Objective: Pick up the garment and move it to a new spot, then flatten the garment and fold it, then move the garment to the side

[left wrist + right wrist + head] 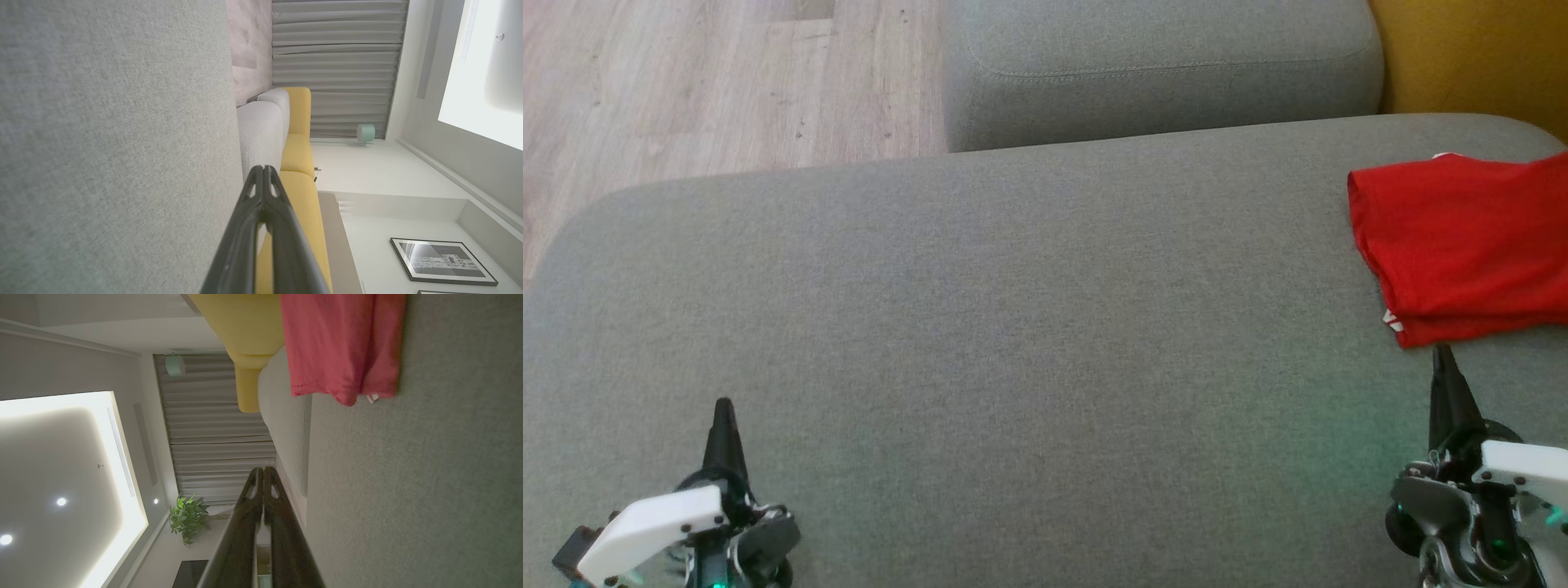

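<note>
The garment [1462,245] is red and lies folded in a neat rectangle at the far right of the grey sofa seat [1013,343], partly cut by the picture's edge. In the right wrist view the garment [339,343] sits ahead of the shut fingers. My right gripper [1444,353] is shut and empty, its tip just short of the garment's near edge. Low on the left, my left gripper [724,406] is shut and empty, far from the cloth. Its tips [263,168] meet in the left wrist view; the right gripper's tips [261,469] meet too.
A grey cushion [1160,65] stands behind the seat, with a yellow cushion [1478,57] at the back right. Wooden floor [703,82] lies beyond the seat's left edge. The wide grey seat stretches between the two grippers.
</note>
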